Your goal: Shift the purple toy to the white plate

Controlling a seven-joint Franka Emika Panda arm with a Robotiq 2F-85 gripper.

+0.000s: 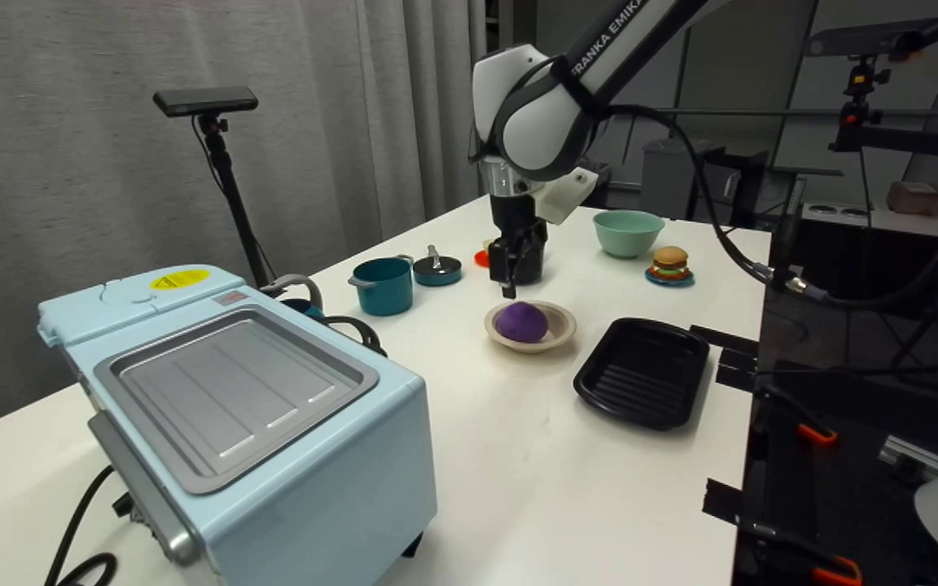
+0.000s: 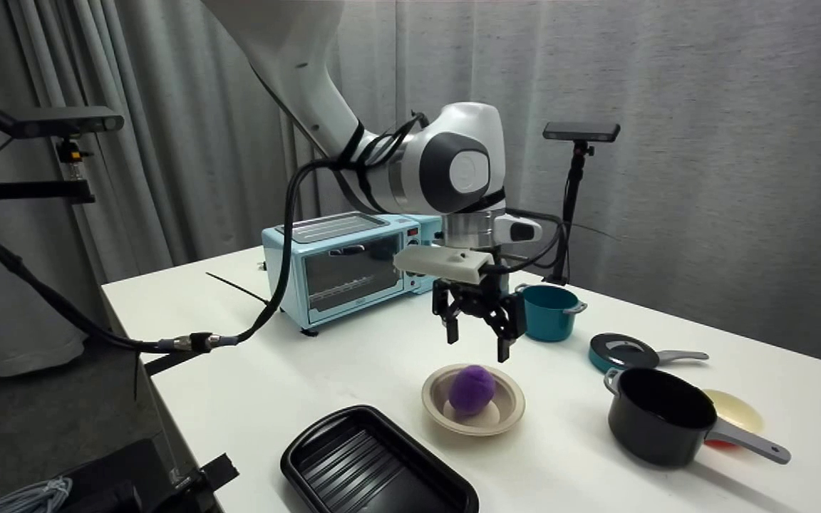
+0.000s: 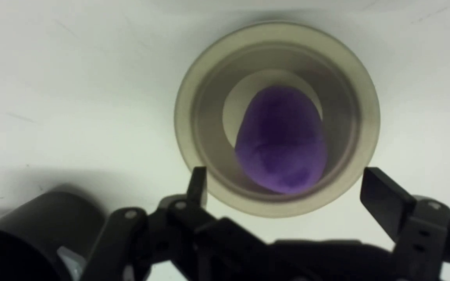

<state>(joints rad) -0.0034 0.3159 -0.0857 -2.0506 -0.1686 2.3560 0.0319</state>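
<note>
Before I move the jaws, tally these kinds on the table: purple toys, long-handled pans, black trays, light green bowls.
Purple toy: 1, in the white plate
Long-handled: 2, the black pan and the teal pan
Black tray: 1
Light green bowl: 1
Total: 5

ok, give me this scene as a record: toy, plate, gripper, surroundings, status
purple toy: in the white plate, off-center
white plate: upright on the table, near the black tray, not touching it
gripper: open, holding nothing, not touching the toy
also on table: black saucepan, teal pot, light-blue toaster oven, green bowl
status: toy on plate; task looks done
</note>
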